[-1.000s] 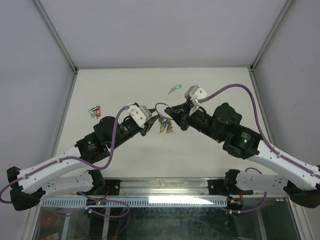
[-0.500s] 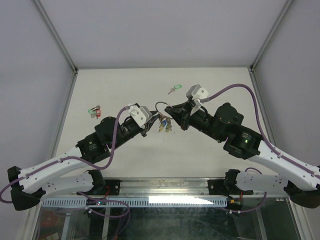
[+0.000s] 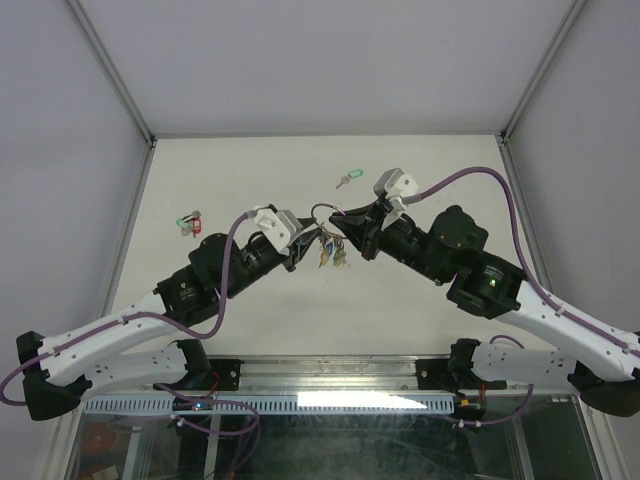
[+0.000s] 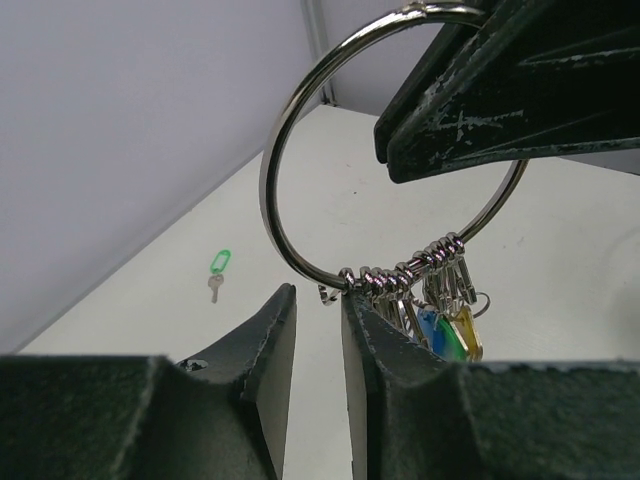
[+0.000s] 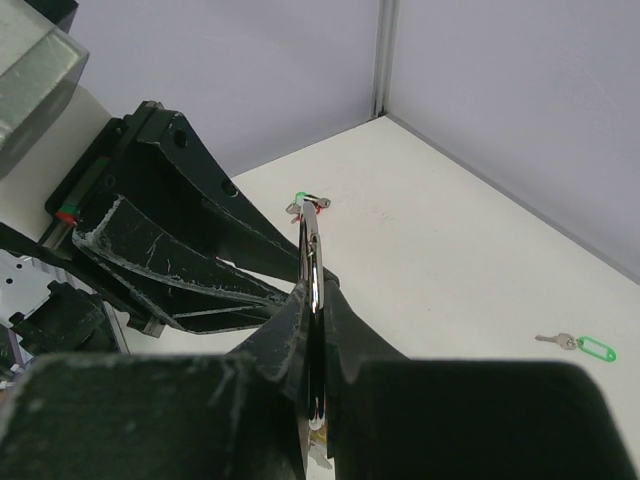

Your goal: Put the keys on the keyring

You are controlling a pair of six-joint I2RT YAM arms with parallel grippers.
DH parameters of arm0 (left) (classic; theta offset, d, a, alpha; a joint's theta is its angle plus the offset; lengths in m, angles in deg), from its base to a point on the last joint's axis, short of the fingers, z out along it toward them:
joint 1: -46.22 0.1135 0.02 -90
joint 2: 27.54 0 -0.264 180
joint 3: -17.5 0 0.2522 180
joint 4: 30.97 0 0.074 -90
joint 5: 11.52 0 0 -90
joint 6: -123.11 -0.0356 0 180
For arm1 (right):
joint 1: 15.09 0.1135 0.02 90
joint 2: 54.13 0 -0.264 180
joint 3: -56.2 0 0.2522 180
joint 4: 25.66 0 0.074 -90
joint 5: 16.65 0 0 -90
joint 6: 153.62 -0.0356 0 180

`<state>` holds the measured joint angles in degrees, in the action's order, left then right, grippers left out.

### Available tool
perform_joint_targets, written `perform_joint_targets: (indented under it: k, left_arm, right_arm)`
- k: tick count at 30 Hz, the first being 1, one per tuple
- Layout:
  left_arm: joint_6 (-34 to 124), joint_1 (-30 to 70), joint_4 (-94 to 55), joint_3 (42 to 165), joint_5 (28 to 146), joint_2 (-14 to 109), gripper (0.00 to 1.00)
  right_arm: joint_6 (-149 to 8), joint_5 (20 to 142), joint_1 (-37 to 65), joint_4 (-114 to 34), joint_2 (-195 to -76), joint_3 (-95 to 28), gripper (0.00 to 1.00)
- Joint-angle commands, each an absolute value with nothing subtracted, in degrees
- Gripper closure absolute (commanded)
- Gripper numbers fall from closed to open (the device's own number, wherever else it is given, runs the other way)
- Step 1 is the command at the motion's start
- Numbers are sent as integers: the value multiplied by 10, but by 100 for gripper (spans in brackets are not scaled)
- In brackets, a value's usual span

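Two robot arms meet over the middle of a white table [image 3: 250, 170]. The right pincer [image 3: 345, 226] is pressed together on the keyring [image 3: 325, 212] and holds it up in the air. From the right arm's own camera the ring [image 5: 313, 250] shows edge on, a thin shiny line squeezed between the two dark fingers of the right pincer [image 5: 312, 300].

The left pincer [image 3: 303, 248] points at the ring from the other side. Its fingers stand a little apart, with a thin gap between them, and I can see nothing in that gap. From the left arm's camera, the tips of the left pincer [image 4: 318, 300] sit just under the bottom of the ring [image 4: 272, 170], very near it. I cannot tell if they touch it.

A bunch of small keys [image 3: 330, 250] hangs from the lowest part of the ring. Up close, the hanging keys [image 4: 445, 330] have blue and yellow tags and are bunched together on little silver loops.

One key with a green tag [image 3: 348, 179] lies flat on the table, past the ring and towards the back wall. It lies by itself, apart from both pincers.

Another little bunch with red and green tags [image 3: 189, 222] lies on the table near the left wall, well apart from the ring.
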<state>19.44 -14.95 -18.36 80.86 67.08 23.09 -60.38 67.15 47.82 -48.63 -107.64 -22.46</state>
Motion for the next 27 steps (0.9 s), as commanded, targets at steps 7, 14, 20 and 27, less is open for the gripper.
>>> perform_joint_targets:
  k: [7,14,20,27]
  left_arm:
    - [223,-154,-236,779,699,222,74]
    - [231,-154,-255,764,692,215,74]
    - [231,-154,-270,761,684,212,76]
    - [235,-154,-288,758,683,209,77]
  right_arm:
    - [-613,674,478,-421,-1065,-233,100]
    - [-620,674,478,-419,-1066,-235,100]
    - [-626,676,478,-420,-1068,-235,100]
    - [-628,675,478,-419,-1069,-234,100]
